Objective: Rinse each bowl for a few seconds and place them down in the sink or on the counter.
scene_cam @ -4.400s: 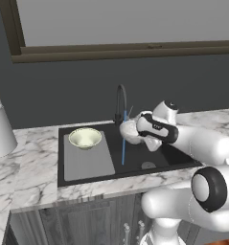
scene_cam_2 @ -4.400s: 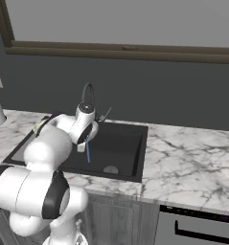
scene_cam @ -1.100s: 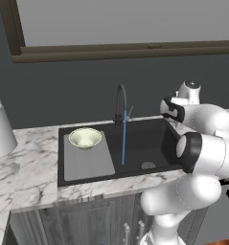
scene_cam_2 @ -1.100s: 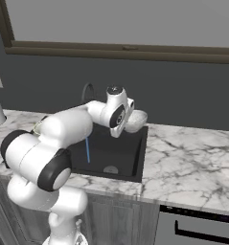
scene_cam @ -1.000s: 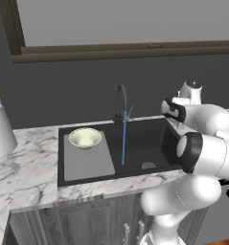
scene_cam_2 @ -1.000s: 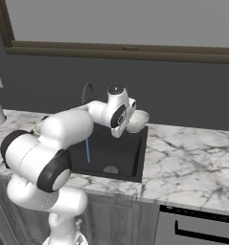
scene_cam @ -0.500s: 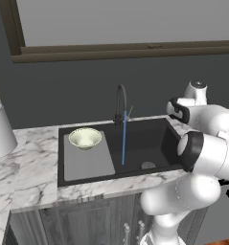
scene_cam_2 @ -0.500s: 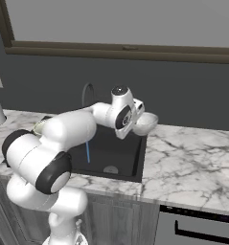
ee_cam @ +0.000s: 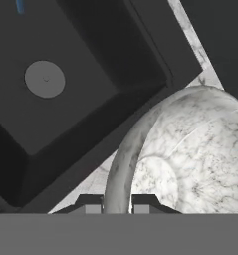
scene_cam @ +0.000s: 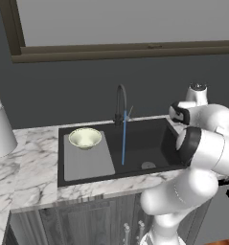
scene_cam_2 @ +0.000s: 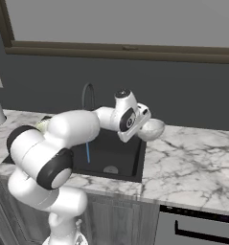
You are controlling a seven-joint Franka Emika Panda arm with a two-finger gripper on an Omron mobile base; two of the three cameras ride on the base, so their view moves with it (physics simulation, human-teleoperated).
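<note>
Bowl [scene_cam_2: 152, 128] held by its rim in the gripper [ee_cam: 117, 203], one finger inside the wall and one outside, clamped on the thin edge. It hangs just past the right end of the sink [scene_cam: 149, 139], over the counter [scene_cam_2: 192, 162]. A second bowl [scene_cam: 85, 138] sits on the grey drainboard at the sink's left, and water runs in a thin stream from the faucet [scene_cam: 120, 103]. Judging by looks, the bowl is light, rigid and probably ceramic, so chippable, and wet glaze could slip. The rim pinch seems the sensible hold; set it down gently, base first
</note>
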